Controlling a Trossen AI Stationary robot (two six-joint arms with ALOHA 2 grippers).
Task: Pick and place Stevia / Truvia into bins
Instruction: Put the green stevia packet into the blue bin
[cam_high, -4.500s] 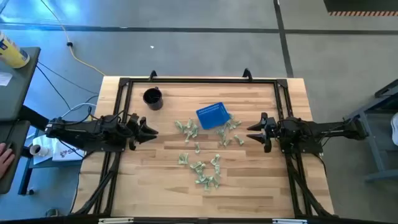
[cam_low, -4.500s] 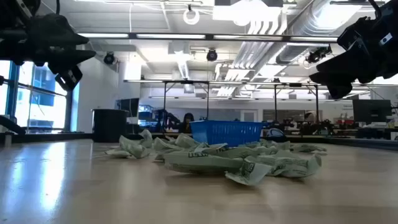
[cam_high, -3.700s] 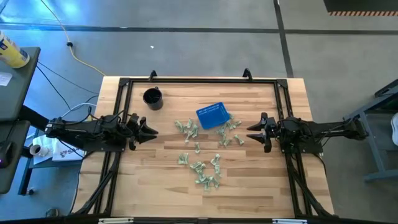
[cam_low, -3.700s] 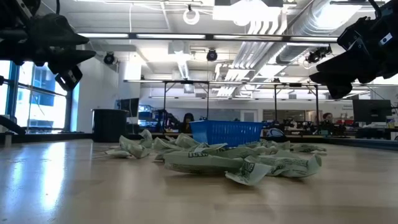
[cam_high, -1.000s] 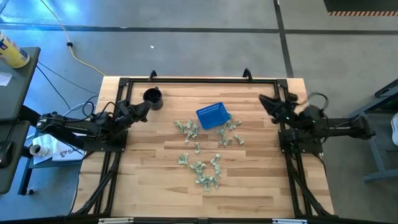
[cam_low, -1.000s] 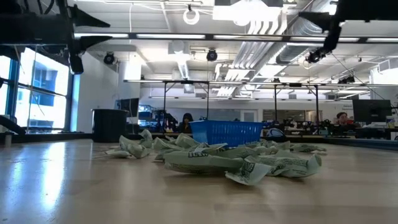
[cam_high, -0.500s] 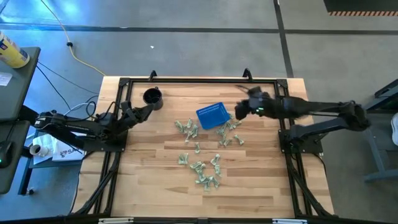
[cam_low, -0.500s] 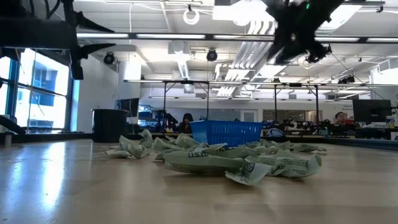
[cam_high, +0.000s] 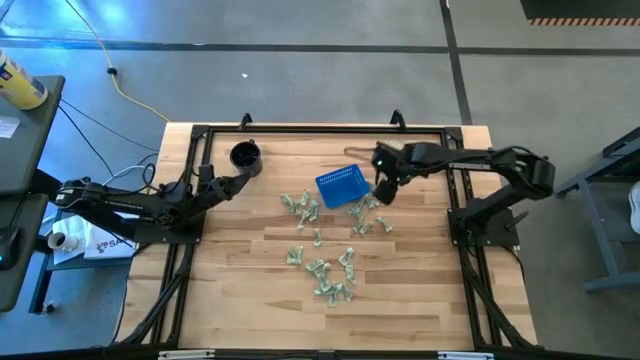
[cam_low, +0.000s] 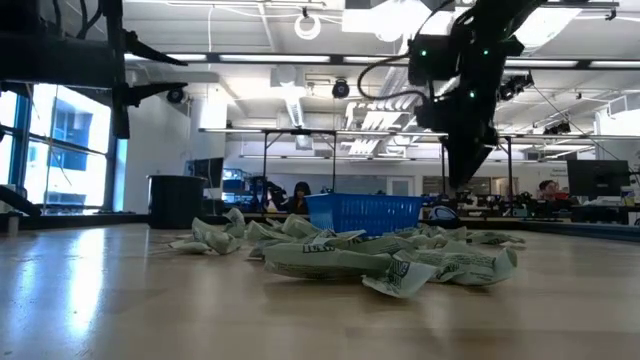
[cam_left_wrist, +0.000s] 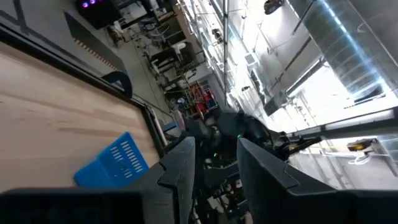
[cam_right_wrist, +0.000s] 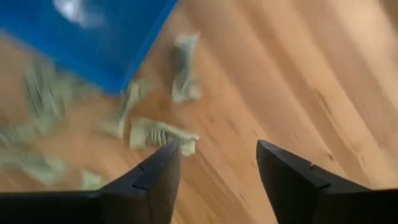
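Many pale green and white crumpled bills lie in loose clusters on the wooden table, some beside the blue mesh basket. My right gripper hangs open just right of the basket, pointing down over the bills there. In the right wrist view its fingers stand above one bill next to the basket's corner, touching nothing. My left gripper waits open at the table's left, near the black cup; its wrist view looks across at the basket.
A black round cup stands at the far left of the table, close to my left gripper. A black frame rail runs around the table's edges. Bare wood shows on the near side and right of the bills. People sit far off in the room behind.
My right arm has swung from the table's right edge toward the left, out over the table. It has dropped lower and tipped its gripper down beside the blue basket. The bills and basket have not moved.
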